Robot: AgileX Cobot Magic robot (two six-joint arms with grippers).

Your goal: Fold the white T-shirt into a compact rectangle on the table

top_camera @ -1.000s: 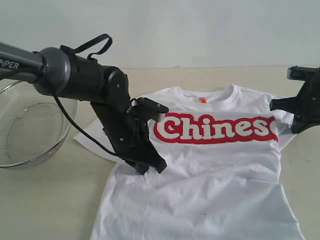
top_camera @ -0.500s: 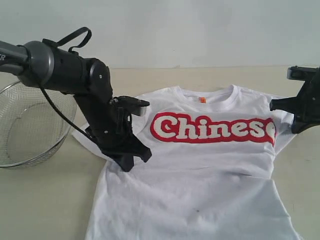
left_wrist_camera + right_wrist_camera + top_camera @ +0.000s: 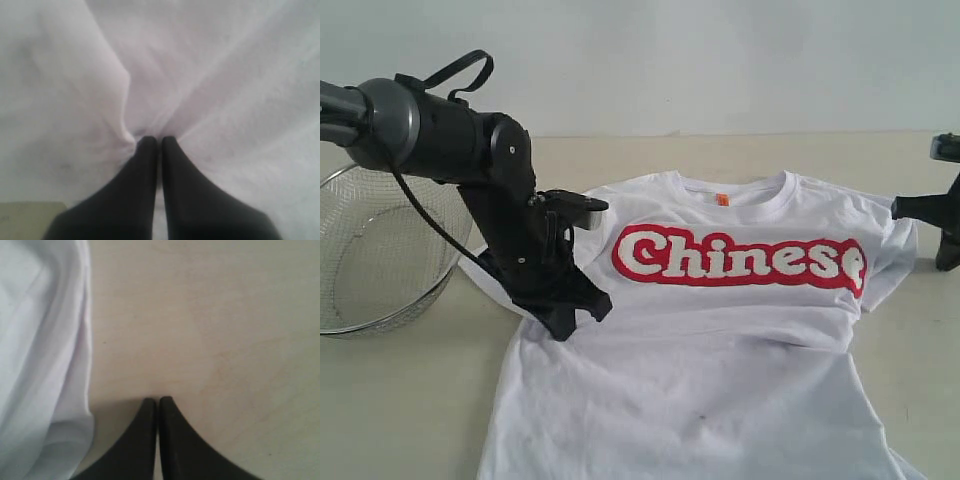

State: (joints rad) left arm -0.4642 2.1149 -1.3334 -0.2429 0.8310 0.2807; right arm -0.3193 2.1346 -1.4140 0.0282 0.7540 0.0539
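- T-shirt (image 3: 720, 340) lies face up and spread on the table (image 3: 410, 400), right of the wire basket (image 3: 380, 250). Its near hem runs out of the exterior view.
- Left gripper (image 3: 155, 139): jaws closed tight on the shirt's left flank, just under the sleeve. Creases fan out from the tips, so I judge it has a small pinch of cloth.
- Right gripper (image 3: 158, 400): jaws closed, holding nothing. It is over bare table just beside the shirt's edge and not touching it.
- Progress: no fold made yet. Both sleeves are out and the body is a single layer with mild wrinkles below the lettering (image 3: 740, 262). This looks like the straightening step.
- Left to do: the whole fold, meaning sleeves and sides in, then hem up toward the collar (image 3: 732, 190).
- Orientation: collar points to the far side of the table, hem to the near side. The long axis runs near to far, roughly square to the table, and the lettering reads left to right.
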